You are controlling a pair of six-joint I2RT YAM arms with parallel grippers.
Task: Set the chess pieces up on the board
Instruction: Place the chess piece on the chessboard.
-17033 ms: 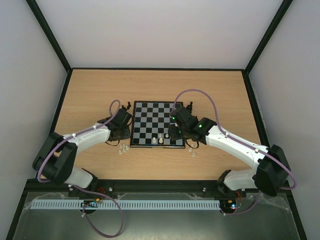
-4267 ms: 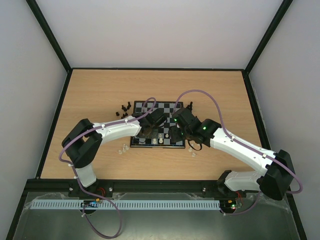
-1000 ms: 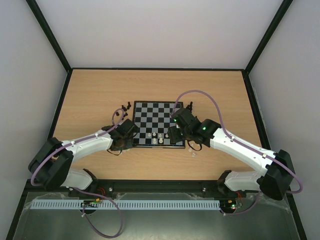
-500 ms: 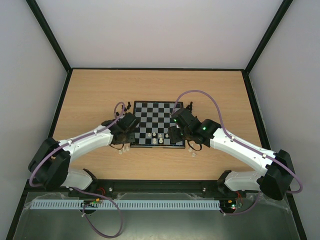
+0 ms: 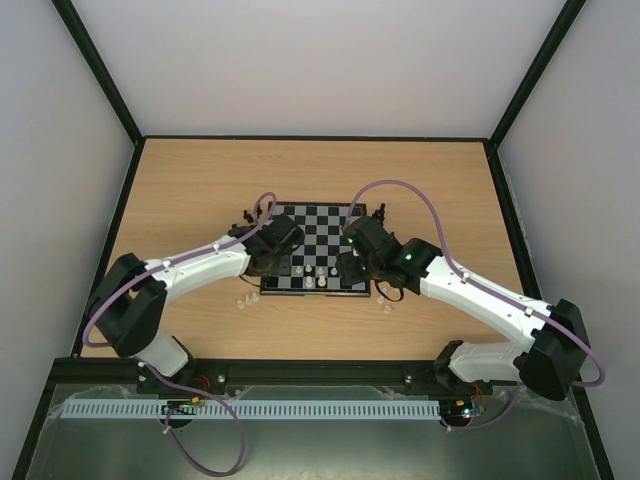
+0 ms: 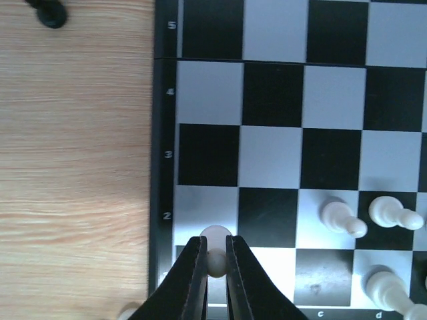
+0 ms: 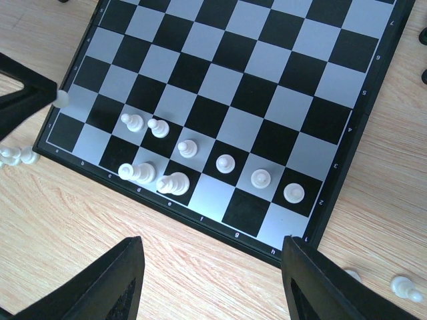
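The board (image 5: pixel 310 225) lies mid-table, with several pale chess pieces (image 7: pixel 226 163) along its near rows. My left gripper (image 6: pixel 213 245) is shut on a small white pawn (image 6: pixel 215 235), held just above the board's near left corner by the "2" mark. In the right wrist view the same pawn (image 7: pixel 61 99) shows at the tip of the left fingers (image 7: pixel 27 100). My right gripper (image 7: pixel 213 270) hangs open above the board's near edge, with nothing between its fingers (image 7: pixel 127 280). From above, the left gripper (image 5: pixel 272 262) and right gripper (image 5: pixel 350 266) flank the near rows.
Loose white pieces lie on the wood left of the board (image 5: pixel 243 300) and off its near right corner (image 5: pixel 385 305). Black pieces stand beyond the far left corner (image 5: pixel 248 215) and far right corner (image 5: pixel 380 212). One black piece (image 6: pixel 50 13) shows in the left wrist view.
The left arm has swung from the loose white pieces left of the board to over the near left corner, carrying a pawn. The right arm has stayed put.
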